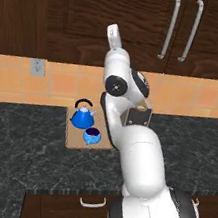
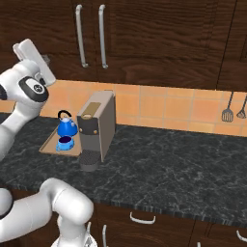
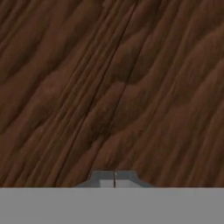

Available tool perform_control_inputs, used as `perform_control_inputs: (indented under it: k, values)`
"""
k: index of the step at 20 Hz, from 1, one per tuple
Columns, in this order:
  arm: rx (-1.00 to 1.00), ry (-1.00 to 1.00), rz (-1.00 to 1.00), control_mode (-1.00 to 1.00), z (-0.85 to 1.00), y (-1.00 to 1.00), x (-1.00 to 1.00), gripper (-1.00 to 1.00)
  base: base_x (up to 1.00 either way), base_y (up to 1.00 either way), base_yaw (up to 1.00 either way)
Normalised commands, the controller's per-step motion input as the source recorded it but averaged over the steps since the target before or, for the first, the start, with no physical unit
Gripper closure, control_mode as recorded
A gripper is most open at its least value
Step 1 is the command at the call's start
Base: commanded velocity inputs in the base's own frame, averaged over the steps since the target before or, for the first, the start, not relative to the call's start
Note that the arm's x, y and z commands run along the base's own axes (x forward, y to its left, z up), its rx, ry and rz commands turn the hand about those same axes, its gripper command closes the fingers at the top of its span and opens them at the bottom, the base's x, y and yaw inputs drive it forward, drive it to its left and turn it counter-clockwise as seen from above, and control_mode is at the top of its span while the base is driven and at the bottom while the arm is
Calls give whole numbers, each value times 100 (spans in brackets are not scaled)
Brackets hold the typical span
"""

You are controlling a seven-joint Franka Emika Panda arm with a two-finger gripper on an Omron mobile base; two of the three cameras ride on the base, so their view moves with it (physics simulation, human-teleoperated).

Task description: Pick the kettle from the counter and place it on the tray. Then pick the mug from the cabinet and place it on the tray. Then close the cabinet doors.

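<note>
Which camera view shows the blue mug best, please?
The left base view: the mug sits on the tray before the kettle, with its dark inside visible. The right base view shows it smaller. The hand view faces dark wood.

Orange tile backsplash (image 2: pixel 159 106), wall outlet (image 1: pixel 37 67), hanging utensils (image 2: pixel 233 109), dark wood drawers (image 2: pixel 144 222).

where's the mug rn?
The mug sits on the tray on the counter, just in front of the kettle. In the right base view it's left of the grey coffee machine.
</note>
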Motion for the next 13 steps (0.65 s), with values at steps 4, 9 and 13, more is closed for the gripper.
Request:
perform_control_inputs:
  k: [4, 9, 13]
  values:
    - [8, 0, 19, -100, 0, -54, 57, 100, 0, 0, 0]
    - [9, 4, 13, -100, 0, -46, 31, 100, 0, 0, 0]
    - [8, 21, 4, -100, 2, -26, 13, 100, 0, 0, 0]
